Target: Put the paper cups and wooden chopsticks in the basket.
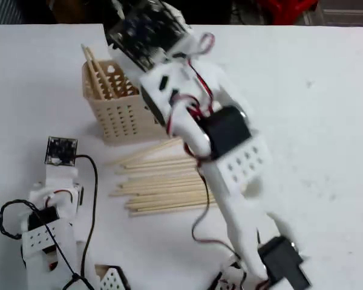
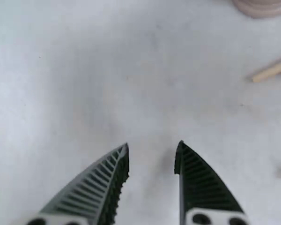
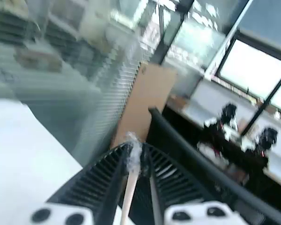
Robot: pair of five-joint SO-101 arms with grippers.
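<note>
basket [image 1: 124, 118] cream, holed | chopsticks [image 1: 163, 187] tan | left pincer [image 2: 152, 145] black, ribbed

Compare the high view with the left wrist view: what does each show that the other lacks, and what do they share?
High view adds: the perforated basket with upright chopsticks standing in it, and a white arm stretched over it. Left wrist view adds: the left claw, open, over the bare table, and a pale rounded rim at the edge, too cropped to identify. Shared: loose chopsticks lying on that white table.
</note>
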